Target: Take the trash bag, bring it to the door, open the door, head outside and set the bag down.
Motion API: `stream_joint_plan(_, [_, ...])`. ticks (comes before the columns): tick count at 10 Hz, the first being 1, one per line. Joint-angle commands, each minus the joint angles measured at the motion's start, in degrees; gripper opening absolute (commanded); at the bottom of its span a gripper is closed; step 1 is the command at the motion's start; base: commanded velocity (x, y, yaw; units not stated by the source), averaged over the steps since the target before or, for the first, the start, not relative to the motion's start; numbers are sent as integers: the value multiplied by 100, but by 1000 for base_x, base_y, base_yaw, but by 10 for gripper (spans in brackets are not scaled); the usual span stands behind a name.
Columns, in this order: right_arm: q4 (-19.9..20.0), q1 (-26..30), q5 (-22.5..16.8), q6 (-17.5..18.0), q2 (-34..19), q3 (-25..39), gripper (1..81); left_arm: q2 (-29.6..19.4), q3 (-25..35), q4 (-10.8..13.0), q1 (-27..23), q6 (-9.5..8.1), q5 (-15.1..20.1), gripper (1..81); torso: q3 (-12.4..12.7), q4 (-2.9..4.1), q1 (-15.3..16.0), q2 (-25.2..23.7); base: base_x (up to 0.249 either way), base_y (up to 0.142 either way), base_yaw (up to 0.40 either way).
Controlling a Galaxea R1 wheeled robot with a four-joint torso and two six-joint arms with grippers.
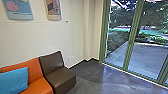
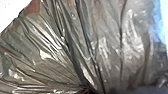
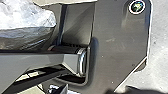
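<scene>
The trash bag (image 2: 130, 47) is close before the left wrist camera, its grey, shiny folds drawn into a tight gather, and the right wrist view records it beside the robot's own body; whether either claw is wide, narrow or holding it, I cannot tell. By the head view, dark floor (image 1: 92, 72) extends from the edge of the brown seat (image 1: 61, 75) to the green frame (image 1: 129, 41), with paving (image 1: 145, 58) beyond the glass.
</scene>
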Motion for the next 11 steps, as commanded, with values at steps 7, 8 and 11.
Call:
stream_joint_plan(7, [4, 288, -440, -25, -3, -16, 811, 29, 25, 20, -302, 32, 467, 10, 0, 0, 0, 0, 0, 0, -327])
stream_joint_plan(8, [4, 287, -440, -33, -3, -17, 811, 29, 25, 20, -302, 41, 467, 10, 0, 0, 0, 0, 0, 0, -332])
stream_joint_plan(11, [-31, 287, -440, -34, 15, -17, 811, 29, 25, 12, -302, 32, 467, 10, 0, 0, 0, 0, 0, 0, -334])
